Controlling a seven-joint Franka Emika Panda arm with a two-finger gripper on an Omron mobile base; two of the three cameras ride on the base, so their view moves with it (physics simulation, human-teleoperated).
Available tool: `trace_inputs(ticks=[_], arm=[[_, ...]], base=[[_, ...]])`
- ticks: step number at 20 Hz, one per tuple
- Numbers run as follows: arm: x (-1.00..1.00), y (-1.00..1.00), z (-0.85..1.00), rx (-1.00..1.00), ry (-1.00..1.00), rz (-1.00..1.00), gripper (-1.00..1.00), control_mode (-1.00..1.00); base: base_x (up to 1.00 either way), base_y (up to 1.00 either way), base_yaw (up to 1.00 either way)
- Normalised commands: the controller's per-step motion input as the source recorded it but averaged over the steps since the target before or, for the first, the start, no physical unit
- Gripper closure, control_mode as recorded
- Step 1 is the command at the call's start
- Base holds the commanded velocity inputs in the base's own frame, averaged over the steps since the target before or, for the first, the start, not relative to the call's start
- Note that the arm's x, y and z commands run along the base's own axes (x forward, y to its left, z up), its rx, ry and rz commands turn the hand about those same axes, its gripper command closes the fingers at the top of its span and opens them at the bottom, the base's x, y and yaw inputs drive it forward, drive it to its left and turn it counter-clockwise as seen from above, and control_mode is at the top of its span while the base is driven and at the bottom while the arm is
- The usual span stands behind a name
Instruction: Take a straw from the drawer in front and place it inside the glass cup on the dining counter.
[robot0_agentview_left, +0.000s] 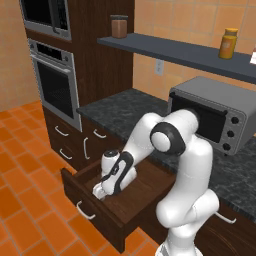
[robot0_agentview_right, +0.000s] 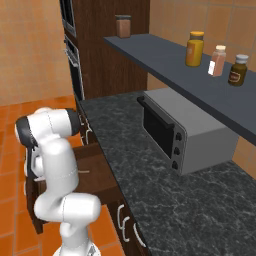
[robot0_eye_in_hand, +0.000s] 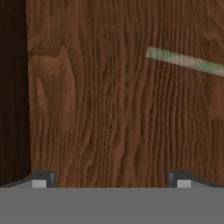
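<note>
I am driving a white robot arm whose two-finger gripper (robot0_agentview_left: 101, 191) is lowered into the wide, shallow dark brown wooden drawer (robot0_agentview_left: 145, 192), which stands pulled out below the black speckled stone counter (robot0_agentview_left: 125, 112). In the hand view the two small dark fingertips (robot0_eye_in_hand: 43, 178) sit far apart at roughly seven and five o'clock, so the gripper is spread wide and holds nothing. Between them is bare wood grain. The thin straight straw (robot0_eye_in_hand: 186, 61), pale greenish-tan here, lies flat on the drawer floor toward two o'clock, slanting down to the right and running off the frame's edge; it is well clear of both fingers. In the right base view a faint pale line (robot0_agentview_right: 84, 173) on the drawer floor beside the arm is probably the same straw, though it is too fine to be sure. A grey toaster oven (robot0_agentview_left: 215, 115) sits on the counter behind. The risk I see is closing here and pinching only air, since the straw lies off to one side. If I shift over without turning the hand to cross it, a finger could nudge the light straw and roll it away, or press it flat against the wood so it slips out.
</note>
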Motion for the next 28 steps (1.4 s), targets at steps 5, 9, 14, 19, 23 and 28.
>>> trace_inputs(ticks=[5,9,14,19,23,28], arm=[[-0.55,0.80,0.25,0.01,0.00,0.00,-1.00,-1.00],[0.11,-0.26,0.54,-0.01,-0.04,0.00,-1.00,-1.00],[0.39,-0.59,0.30,-0.03,0.00,0.02,-1.00,-1.00],[0.32,-0.26,-0.01,-0.04,0.00,0.17,-1.00,-1.00],[0.35,-0.07,-0.02,-0.04,0.00,0.25,-1.00,-1.00],[0.33,0.12,-0.19,-0.07,0.00,0.25,-1.00,-1.00]], base=[[0.00,0.00,0.00],[0.00,0.00,0.00],[0.00,0.00,0.00],[0.00,0.00,0.00],[0.00,0.00,0.00],[0.00,0.00,0.00]])
